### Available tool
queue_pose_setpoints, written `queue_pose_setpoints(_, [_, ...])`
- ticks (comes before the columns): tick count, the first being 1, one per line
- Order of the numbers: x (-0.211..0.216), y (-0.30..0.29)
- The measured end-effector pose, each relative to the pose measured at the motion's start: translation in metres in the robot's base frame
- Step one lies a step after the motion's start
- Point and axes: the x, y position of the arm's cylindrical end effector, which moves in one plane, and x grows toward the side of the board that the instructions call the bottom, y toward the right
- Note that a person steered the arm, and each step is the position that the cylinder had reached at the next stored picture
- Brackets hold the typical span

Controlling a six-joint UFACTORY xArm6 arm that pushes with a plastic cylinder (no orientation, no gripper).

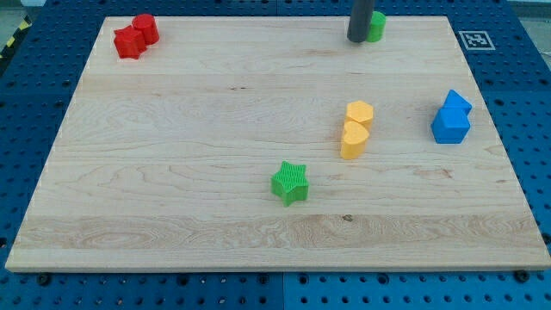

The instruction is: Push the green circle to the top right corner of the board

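The green circle stands near the board's top edge, right of centre, partly hidden behind my rod. My tip rests on the board just at the circle's left side, touching or nearly touching it. The board's top right corner lies further to the view's right of the circle.
Two red blocks sit together at the top left. Two yellow blocks stand in a line right of centre. Two blue blocks sit at the right edge. A green star lies below centre. The wooden board ends in blue pegboard.
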Motion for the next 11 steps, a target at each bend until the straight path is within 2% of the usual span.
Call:
queue_pose_setpoints(1, [-0.016, -0.018])
queue_pose_setpoints(2, [-0.026, 0.012])
queue_pose_setpoints(3, [-0.008, 0.047])
queue_pose_setpoints(4, [0.006, 0.039])
queue_pose_setpoints(5, [0.024, 0.061])
queue_pose_setpoints(7, [0.000, 0.074])
queue_pose_setpoints(8, [-0.009, 0.047])
queue_pose_setpoints(10, [0.002, 0.086])
queue_pose_setpoints(11, [0.002, 0.087])
